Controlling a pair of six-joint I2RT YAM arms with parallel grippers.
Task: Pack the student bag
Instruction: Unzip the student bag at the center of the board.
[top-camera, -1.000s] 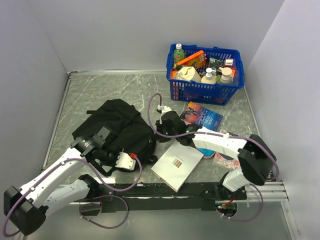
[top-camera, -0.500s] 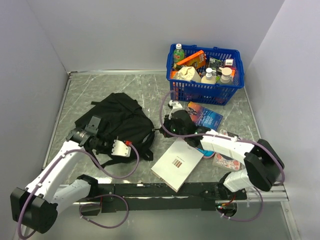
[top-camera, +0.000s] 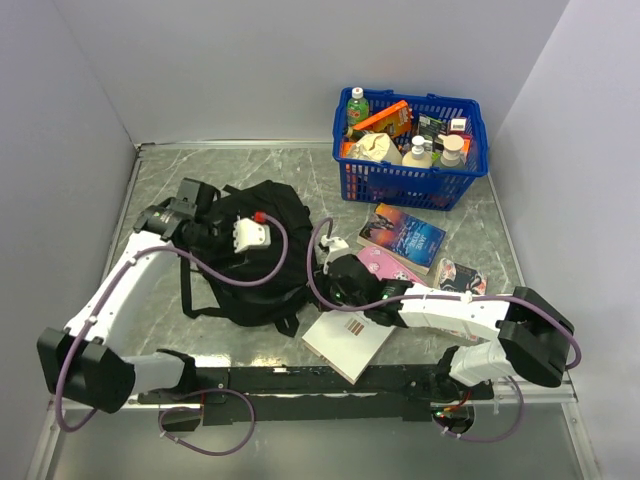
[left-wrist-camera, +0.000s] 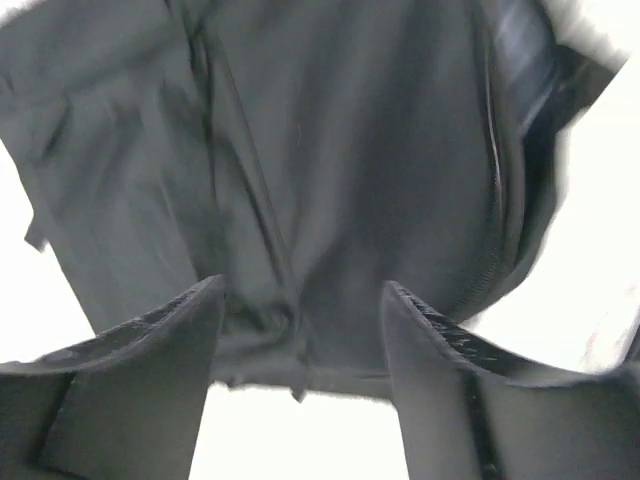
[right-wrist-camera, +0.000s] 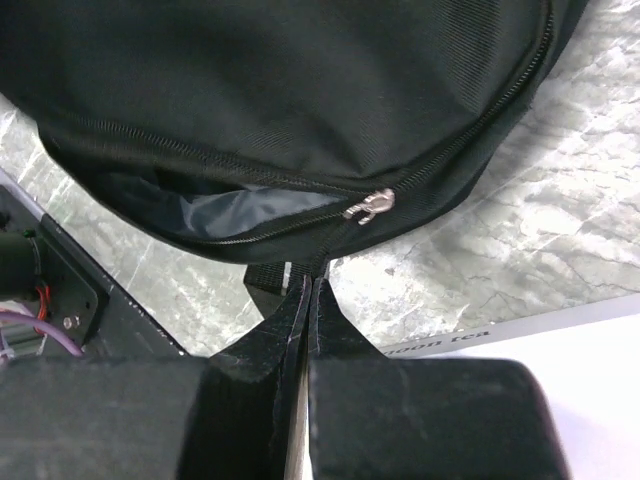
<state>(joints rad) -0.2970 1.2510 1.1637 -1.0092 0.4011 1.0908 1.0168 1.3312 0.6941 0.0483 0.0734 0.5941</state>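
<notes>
The student bag (top-camera: 255, 255) is a soft black backpack lying left of centre, its straps trailing toward the near edge. My left gripper (top-camera: 212, 232) hovers over the bag's far left part. In the left wrist view the left gripper (left-wrist-camera: 302, 292) is open, with black fabric of the bag (left-wrist-camera: 330, 180) beyond the fingers and nothing between them. My right gripper (top-camera: 322, 275) is at the bag's right edge. In the right wrist view the right gripper (right-wrist-camera: 310, 285) is shut on a black webbing strap (right-wrist-camera: 275, 275), just below the zip pull (right-wrist-camera: 370, 207). The zip gapes a little and shows greyish lining (right-wrist-camera: 250, 212).
A blue basket (top-camera: 410, 150) of groceries stands at the back right. A colourful book (top-camera: 405, 235), a pink item (top-camera: 385, 265) and a small booklet (top-camera: 458, 277) lie right of the bag. A white book (top-camera: 348, 340) lies by the near edge, under the right arm.
My left gripper has moved up and toward the back and opened. The bag has shifted to the right. My right gripper has moved toward the near edge, still shut.
</notes>
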